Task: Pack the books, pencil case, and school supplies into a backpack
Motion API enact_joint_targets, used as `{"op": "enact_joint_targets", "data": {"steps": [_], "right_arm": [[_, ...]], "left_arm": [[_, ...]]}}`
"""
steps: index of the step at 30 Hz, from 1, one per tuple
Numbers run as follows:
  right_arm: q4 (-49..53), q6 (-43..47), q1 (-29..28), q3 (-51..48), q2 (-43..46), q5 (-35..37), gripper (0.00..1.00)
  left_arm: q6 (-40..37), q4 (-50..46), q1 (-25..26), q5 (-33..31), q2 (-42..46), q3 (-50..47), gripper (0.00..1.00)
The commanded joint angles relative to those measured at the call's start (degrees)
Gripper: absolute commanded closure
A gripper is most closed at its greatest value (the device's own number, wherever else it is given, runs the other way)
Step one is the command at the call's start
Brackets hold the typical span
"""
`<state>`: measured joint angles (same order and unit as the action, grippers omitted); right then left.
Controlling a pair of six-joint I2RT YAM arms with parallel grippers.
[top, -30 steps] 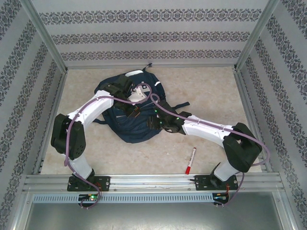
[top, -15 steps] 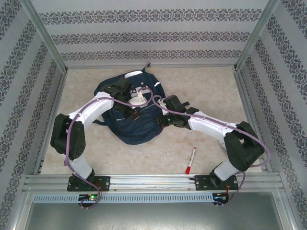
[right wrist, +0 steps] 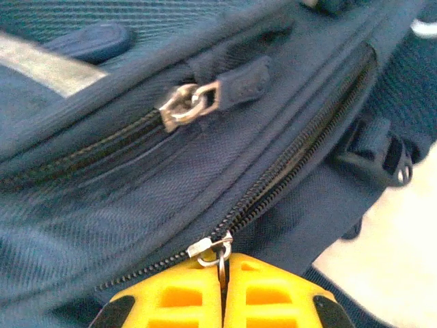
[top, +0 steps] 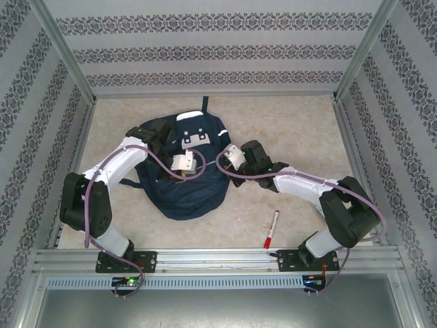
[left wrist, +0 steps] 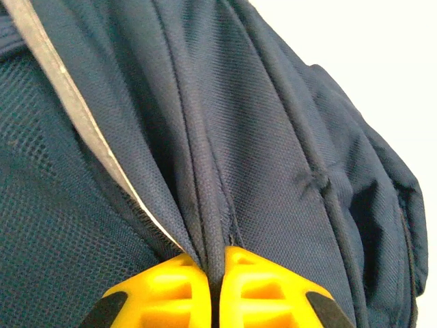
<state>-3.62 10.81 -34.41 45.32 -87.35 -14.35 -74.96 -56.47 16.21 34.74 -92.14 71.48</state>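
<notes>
The navy backpack (top: 186, 174) lies on the table between both arms, its white patches facing up. My left gripper (left wrist: 216, 263) is shut on a fold of the backpack's fabric (left wrist: 205, 205) at its left side (top: 166, 166). My right gripper (right wrist: 223, 268) is shut on the metal zipper pull (right wrist: 217, 251) of the main zipper, at the backpack's right edge (top: 229, 158). A second zipper slider (right wrist: 188, 106) sits higher on another pocket. The red-capped marker (top: 272, 229) lies on the table near the right arm's base. Book and pencil case are out of view.
Patterned walls close the table on three sides. A metal rail (top: 218, 260) runs along the near edge. A dark strap with a buckle (right wrist: 379, 154) hangs at the backpack's right side. Bare tabletop (top: 300, 130) lies right of the bag.
The backpack has shifted and still shows its white patches on top. My left gripper moved left and down along it. My right gripper moved from over the bag to its right edge.
</notes>
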Motion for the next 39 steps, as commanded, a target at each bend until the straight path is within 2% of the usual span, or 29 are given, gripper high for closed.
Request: {"op": "enact_joint_targets", "data": {"steps": [1,4,5,6,7,10,11,12,13,16,19,22,24,25,27,29,33,39], "right_arm": [[-7.60,10.21,-1.75,-3.49,1.83,-7.44,1.00],[-10.88,11.04,-3.36,-4.74,2.40,-11.29,1.00],[-10.65,11.40,-4.17,-4.35,2.14,-11.48,1.00],[-10.46,11.40,-4.94,-3.91,1.88,-11.41,1.00],[-10.43,11.11,-5.61,-3.52,1.59,-11.16,1.00],[-12.41,9.18,-7.09,-2.96,0.25,-10.64,1.00],[-14.04,8.00,-7.24,-2.96,-0.45,-10.61,1.00],[-15.60,6.85,-7.25,-2.89,-1.23,-10.99,1.00],[-16.27,6.19,-7.26,-2.58,-1.85,-11.42,1.00],[-17.13,4.54,-7.52,-1.60,-2.65,-12.38,1.00],[-18.43,2.92,-7.69,-1.55,-2.30,-14.33,1.00],[-18.44,3.00,-7.78,-1.68,-1.83,-15.71,1.00],[-18.79,2.26,-7.91,-2.19,-1.46,-15.31,1.00],[-19.24,1.88,-7.99,-2.53,-1.34,-15.19,1.00],[-20.41,1.33,-8.25,-3.43,-1.33,-15.27,1.00],[-20.38,1.34,-8.30,-3.57,-1.45,-15.56,1.00],[-20.53,0.54,-8.73,-3.92,-0.74,-15.49,1.00],[-20.65,-0.02,-8.83,-3.75,-0.55,-14.11,1.00]], "left_arm": [[-12.74,0.10,-2.32,-2.89,-0.36,0.69,1.00],[-16.68,7.13,-4.70,-2.69,-1.62,0.07,0.98],[-16.59,9.62,-5.40,-2.06,-2.21,0.23,0.91],[-14.70,12.70,-5.96,-1.45,-2.94,0.46,0.77],[-13.58,14.25,-6.35,-0.63,-3.44,0.81,0.58],[-9.61,9.81,-6.73,2.53,-5.10,4.94,0.40],[-8.35,6.10,-6.72,4.11,-4.96,6.40,0.30],[-7.59,2.90,-6.77,5.98,-3.87,6.55,0.14],[-7.68,0.22,-6.71,7.72,-2.16,5.44,0.13],[-8.22,0.21,-5.88,12.64,7.69,-4.94,0.12],[-0.29,13.23,-2.14,11.11,18.13,-16.98,0.12],[10.76,27.68,1.18,4.04,23.93,-24.64,0.23],[19.78,35.22,1.88,0.34,24.34,-26.87,0.37],[19.03,34.14,1.98,1.29,24.06,-26.76,0.40],[14.29,29.24,3.06,3.59,23.68,-26.56,0.40],[18.44,32.40,4.09,0.60,23.76,-28.13,0.45],[19.54,35.65,6.02,-6.97,22.97,-29.69,0.57],[15.73,33.46,8.90,-12.15,19.81,-29.33,0.68]]}}
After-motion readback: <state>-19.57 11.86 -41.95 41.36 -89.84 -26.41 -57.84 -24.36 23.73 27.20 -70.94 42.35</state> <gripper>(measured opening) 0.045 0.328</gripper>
